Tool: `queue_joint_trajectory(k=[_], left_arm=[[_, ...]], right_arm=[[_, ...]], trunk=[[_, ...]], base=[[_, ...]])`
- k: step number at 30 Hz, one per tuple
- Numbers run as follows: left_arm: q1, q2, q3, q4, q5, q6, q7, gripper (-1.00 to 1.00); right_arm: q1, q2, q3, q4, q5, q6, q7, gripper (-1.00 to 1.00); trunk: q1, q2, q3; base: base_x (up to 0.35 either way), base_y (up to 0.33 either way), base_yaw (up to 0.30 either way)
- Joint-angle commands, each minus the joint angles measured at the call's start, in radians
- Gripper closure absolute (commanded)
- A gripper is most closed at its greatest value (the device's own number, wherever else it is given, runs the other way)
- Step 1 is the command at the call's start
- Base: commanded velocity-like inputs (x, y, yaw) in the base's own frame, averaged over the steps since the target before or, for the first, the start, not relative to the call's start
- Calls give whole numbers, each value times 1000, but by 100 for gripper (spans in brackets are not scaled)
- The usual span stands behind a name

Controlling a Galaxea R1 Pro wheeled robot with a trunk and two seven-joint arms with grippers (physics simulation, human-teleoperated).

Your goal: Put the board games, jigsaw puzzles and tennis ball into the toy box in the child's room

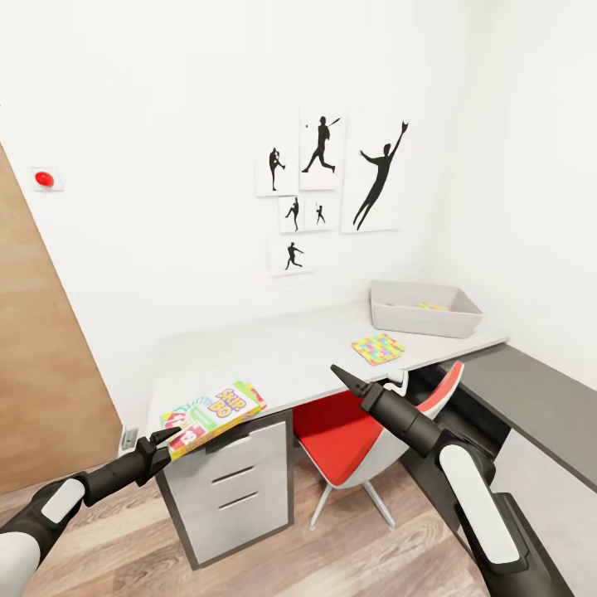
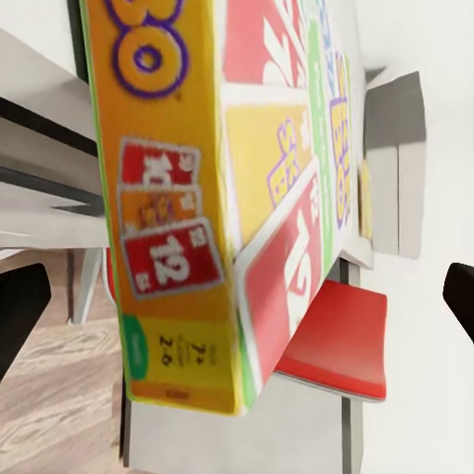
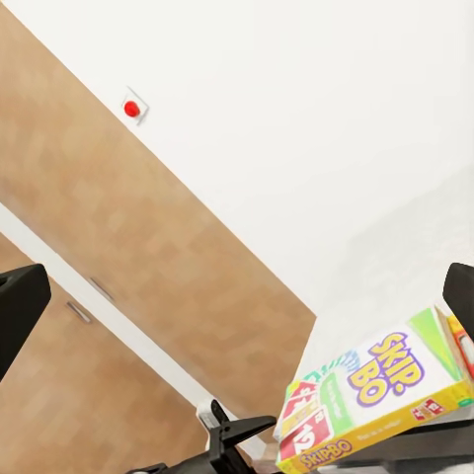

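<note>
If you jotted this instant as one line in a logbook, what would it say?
left gripper: open, empty, at Skip-Bo box | right gripper: open, free | puzzle: on table | toy box: on table's far end

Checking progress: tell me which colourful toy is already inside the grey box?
The small one lying in the toy box; the puzzle lies on the table, the Skip-Bo game in front of the left end effector.

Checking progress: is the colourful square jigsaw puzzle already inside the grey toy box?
No, the colourful square jigsaw puzzle lies on the grey tabletop, beside the grey toy box.
</note>
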Motion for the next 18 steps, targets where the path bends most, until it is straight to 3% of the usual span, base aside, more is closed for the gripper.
queue_joint_trajectory(k=[1,18], left_arm=[[-1,0,3,0,1,6,-1,-100],[-1,0,3,0,1,5,-1,-100]], right_arm=[[-1,0,0,0,-6,5,-1,-100],[-1,0,0,0,-6,5,0,-100]], trunk=[[0,-1,-1],[0,-1,-1]], base=[[8,-7,0],[2,-2,0]])
